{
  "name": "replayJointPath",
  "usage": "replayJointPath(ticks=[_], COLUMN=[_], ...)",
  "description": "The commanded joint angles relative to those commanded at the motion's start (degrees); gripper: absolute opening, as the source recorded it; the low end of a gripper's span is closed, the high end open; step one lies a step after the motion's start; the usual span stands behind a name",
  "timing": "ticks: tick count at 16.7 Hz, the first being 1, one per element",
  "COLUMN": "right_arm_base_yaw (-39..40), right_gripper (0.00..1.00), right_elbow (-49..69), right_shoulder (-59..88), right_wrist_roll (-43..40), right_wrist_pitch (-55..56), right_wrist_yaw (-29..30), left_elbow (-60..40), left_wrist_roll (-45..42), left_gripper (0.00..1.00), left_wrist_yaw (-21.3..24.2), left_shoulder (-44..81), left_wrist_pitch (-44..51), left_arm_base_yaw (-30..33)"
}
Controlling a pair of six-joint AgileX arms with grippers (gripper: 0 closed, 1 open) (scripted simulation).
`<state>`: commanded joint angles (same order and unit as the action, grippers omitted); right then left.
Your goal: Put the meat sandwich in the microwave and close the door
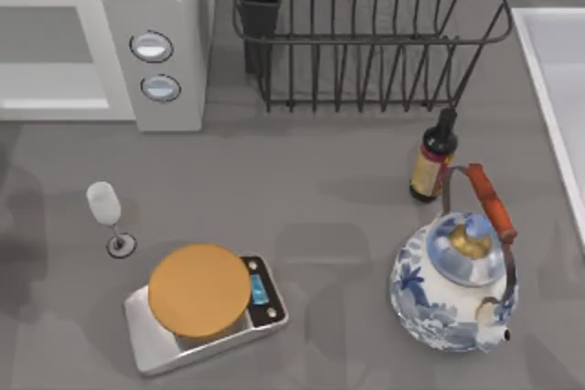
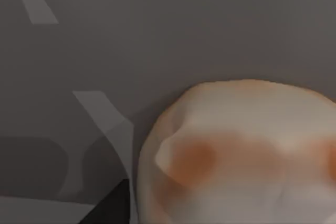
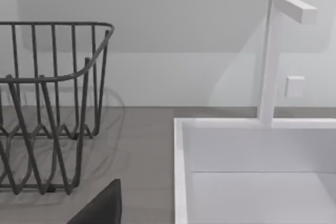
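So, barely started I'd say. Going left to right up top: microwave [image 1: 155,52] with its 2 knobs, sandwich not inside as far as I can see. The meat sandwich [image 2: 236,156] sits right under the left wrist camera, on grey counter. Can't tell whether either gripper's clamped on it.

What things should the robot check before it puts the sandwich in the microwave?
1. Microwave door open: cannot tell; its front is cut off at the top view's left edge.
2. Meat sandwich found: ok, close under the left wrist camera.
3. Sandwich gripped: cannot tell.
4. Wine glass upright: ok, standing in front of the microwave.
5. Scale out of the way: ok, nearer the front edge.
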<state>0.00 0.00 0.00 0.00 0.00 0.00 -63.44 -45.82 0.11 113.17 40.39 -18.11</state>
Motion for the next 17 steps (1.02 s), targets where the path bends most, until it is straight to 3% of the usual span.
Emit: replayJointPath(ticks=[6, 17], right_arm_base_yaw=[0.0, 0.0], right_gripper=[1.0, 1.0], right_elbow=[0.0, 0.0], right_shoulder=[0.0, 0.0], right_wrist_roll=[0.0, 0.0], right_wrist_pitch=[0.0, 0.0], right_wrist_yaw=[0.0, 0.0], left_elbow=[-0.2, -0.2], left_wrist_roll=[-0.07, -0.07], left_gripper=[1.0, 0.17], left_wrist_yaw=[0.02, 0.02], left_shoulder=[0.78, 0.78], left_wrist_pitch=[-0.76, -0.76], left_arm_base_yaw=[0.06, 0.06])
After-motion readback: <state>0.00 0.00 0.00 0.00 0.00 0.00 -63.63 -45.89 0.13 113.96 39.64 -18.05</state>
